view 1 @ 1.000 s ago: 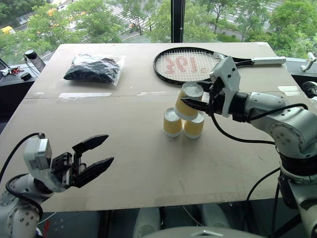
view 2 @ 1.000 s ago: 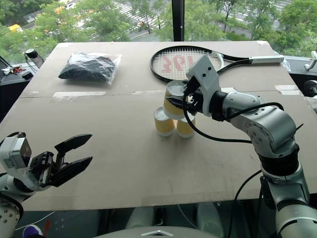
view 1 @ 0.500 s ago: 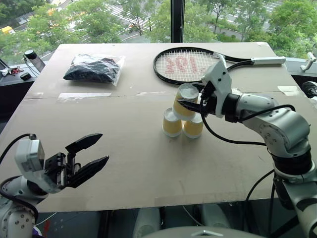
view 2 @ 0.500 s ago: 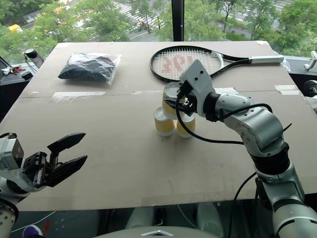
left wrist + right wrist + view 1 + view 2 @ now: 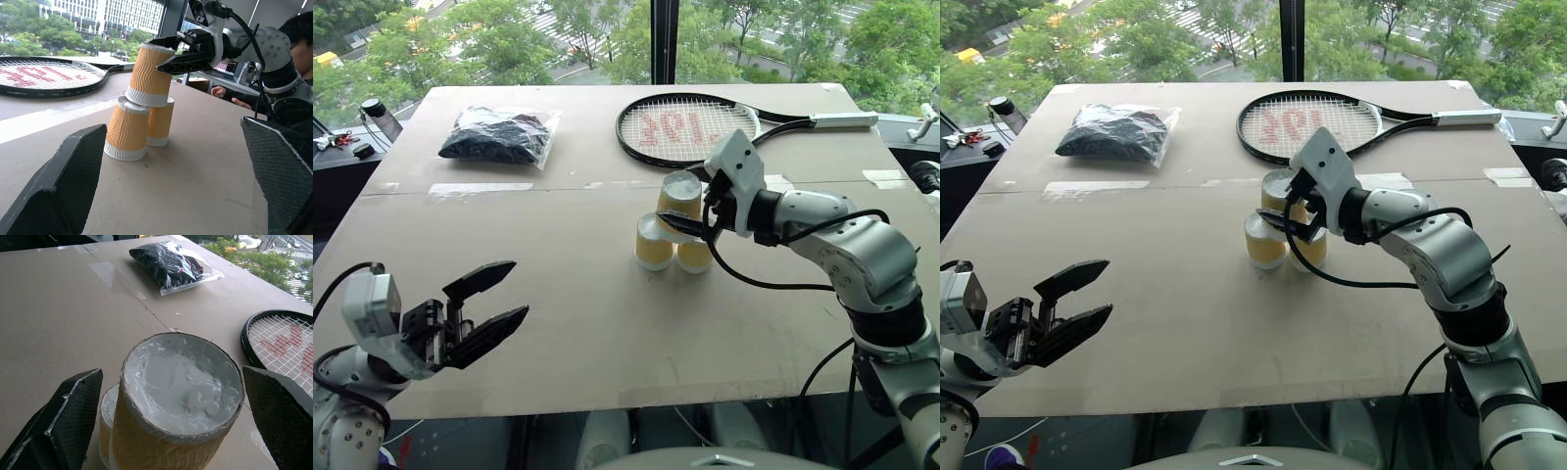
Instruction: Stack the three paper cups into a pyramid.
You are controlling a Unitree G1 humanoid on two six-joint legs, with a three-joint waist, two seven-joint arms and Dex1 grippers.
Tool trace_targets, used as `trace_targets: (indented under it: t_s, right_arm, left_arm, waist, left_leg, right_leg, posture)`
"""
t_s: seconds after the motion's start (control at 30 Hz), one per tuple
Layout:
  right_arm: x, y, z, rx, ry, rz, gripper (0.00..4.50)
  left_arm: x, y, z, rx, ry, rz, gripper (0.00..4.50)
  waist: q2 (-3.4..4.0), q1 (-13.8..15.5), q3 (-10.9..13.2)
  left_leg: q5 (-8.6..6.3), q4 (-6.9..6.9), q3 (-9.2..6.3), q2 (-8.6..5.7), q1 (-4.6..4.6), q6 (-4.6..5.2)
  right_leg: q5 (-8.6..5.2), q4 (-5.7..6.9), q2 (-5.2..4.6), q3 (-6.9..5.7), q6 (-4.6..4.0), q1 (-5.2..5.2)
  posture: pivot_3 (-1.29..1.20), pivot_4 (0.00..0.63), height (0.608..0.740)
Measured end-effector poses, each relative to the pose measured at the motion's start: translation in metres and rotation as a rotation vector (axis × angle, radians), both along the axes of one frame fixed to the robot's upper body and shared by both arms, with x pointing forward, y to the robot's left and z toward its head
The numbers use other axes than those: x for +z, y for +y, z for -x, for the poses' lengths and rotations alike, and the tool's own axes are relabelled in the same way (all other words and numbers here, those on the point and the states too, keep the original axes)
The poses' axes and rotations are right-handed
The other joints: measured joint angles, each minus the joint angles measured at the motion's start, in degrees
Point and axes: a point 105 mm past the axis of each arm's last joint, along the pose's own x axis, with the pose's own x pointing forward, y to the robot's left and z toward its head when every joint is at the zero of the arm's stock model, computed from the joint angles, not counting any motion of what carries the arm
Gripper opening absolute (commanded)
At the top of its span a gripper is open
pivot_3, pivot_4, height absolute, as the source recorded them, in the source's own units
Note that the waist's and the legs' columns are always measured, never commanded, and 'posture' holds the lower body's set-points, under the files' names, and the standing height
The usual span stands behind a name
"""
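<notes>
Two paper cups [image 5: 653, 245] [image 5: 695, 257] stand upside down, side by side, near the middle of the brown table [image 5: 587, 323]. The third paper cup [image 5: 680, 196] rests upside down on top of both, slightly tilted in the left wrist view [image 5: 149, 73]. My right gripper [image 5: 686, 202] is open around this top cup, with one finger [image 5: 58, 421] on each side and a gap to the cup's wall [image 5: 181, 387]. Low at the table's near left, far from the cups, my left gripper [image 5: 514, 291] is open and holds nothing.
A tennis racket [image 5: 680, 127] lies just behind the cups, its handle pointing right. A black bag in clear plastic [image 5: 499, 135] lies at the back left. A person [image 5: 293, 29] sits beyond the table's right side. The table's front edge [image 5: 607, 397] is near my left gripper.
My right gripper has opened and let go of the top cup, which has come down onto the two lower cups. The left gripper stays open in about the same place.
</notes>
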Motion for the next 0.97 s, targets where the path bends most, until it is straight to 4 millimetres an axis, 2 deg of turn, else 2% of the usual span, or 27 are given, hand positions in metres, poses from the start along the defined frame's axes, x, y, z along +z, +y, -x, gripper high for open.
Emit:
trace_targets:
  t_s: [0.1,0.27,0.33,0.4,0.47,0.6,0.8,0.9,0.97]
  right_arm:
    - [0.009,-0.005,0.005,0.006,-0.043,-0.034,4.46]
    - [0.011,-0.014,0.014,0.017,-0.047,-0.083,4.46]
    - [0.017,-0.02,0.017,0.013,-0.055,-0.126,4.46]
    - [0.026,-0.032,0.021,-0.002,-0.072,-0.189,4.46]
    - [0.026,-0.049,0.027,-0.031,-0.083,-0.221,4.46]
    - [-0.003,-0.079,0.046,-0.06,-0.004,-0.224,4.46]
    - [-0.064,-0.145,0.083,-0.192,0.165,-0.107,4.46]
    - [-0.086,-0.167,0.091,-0.243,0.212,-0.064,4.46]
    - [-0.091,-0.174,0.092,-0.252,0.201,-0.029,4.46]
  left_arm:
    - [0.0,-0.001,-0.002,-0.007,-0.004,0.006,4.5]
    - [0.001,-0.005,-0.008,-0.029,-0.011,0.021,4.5]
    - [0.003,-0.006,-0.01,-0.037,-0.02,0.024,4.5]
    - [-0.001,-0.009,-0.013,-0.047,-0.007,0.023,4.5]
    - [-0.007,-0.008,-0.017,-0.034,0.02,0.014,4.5]
    - [-0.019,-0.004,-0.024,0.036,0.077,-0.009,4.5]
    - [-0.043,0.004,-0.04,0.191,0.202,-0.127,4.5]
    - [-0.05,0.01,-0.042,0.222,0.234,-0.172,4.5]
    - [-0.05,0.01,-0.042,0.215,0.239,-0.192,4.5]
  waist:
    - [-0.01,0.1,0.0]
    - [-0.01,0.1,0.0]
    - [-0.01,0.0,0.0]
    - [-0.01,0.1,0.0]
    - [-0.07,0.3,0.0]
    - [-0.11,0.4,0.0]
    - [-0.16,0.3,0.0]
    - [-0.17,-0.2,0.0]
    - [-0.17,-0.1,0.0]
  left_leg:
    - [0.0,0.0,-0.02,0.0,0.0,0.0]
    - [0.0,0.0,-0.01,0.0,0.0,0.0]
    - [0.0,0.0,0.0,0.0,0.0,0.0]
    - [0.0,-0.01,-0.01,-0.01,0.0,0.0]
    - [0.0,-0.06,-0.04,-0.01,-0.01,0.0]
    - [-0.01,-0.14,-0.04,-0.04,-0.02,0.01]
    - [-0.13,-0.17,-0.13,-0.05,0.2,0.22]
    - [-0.14,-0.17,-0.07,-0.02,0.3,0.24]
    - [-0.14,-0.17,-0.08,-0.02,0.33,0.25]
  right_leg:
    - [0.0,0.0,0.0,-0.01,0.0,0.01]
    - [0.0,0.01,0.0,-0.01,0.0,0.01]
    - [0.0,0.0,0.0,0.0,0.0,0.01]
    - [0.0,-0.01,0.01,0.0,0.01,0.02]
    - [0.0,-0.06,0.01,-0.03,0.01,0.02]
    - [0.0,-0.14,-0.01,-0.01,0.01,0.04]
    - [0.0,-0.18,0.04,-0.04,0.02,0.27]
    - [0.0,-0.13,0.08,0.05,0.02,0.29]
    - [0.0,-0.09,0.08,0.05,0.01,0.28]
  posture:
    - [0.0,0.15,0.74]
    - [0.0,0.15,0.74]
    - [0.0,0.15,0.74]
    - [0.0,0.15,0.74]
    - [0.0,0.15,0.74]
    - [0.0,0.15,0.74]
    - [0.0,0.15,0.74]
    - [0.0,0.15,0.74]
    - [0.0,0.15,0.74]
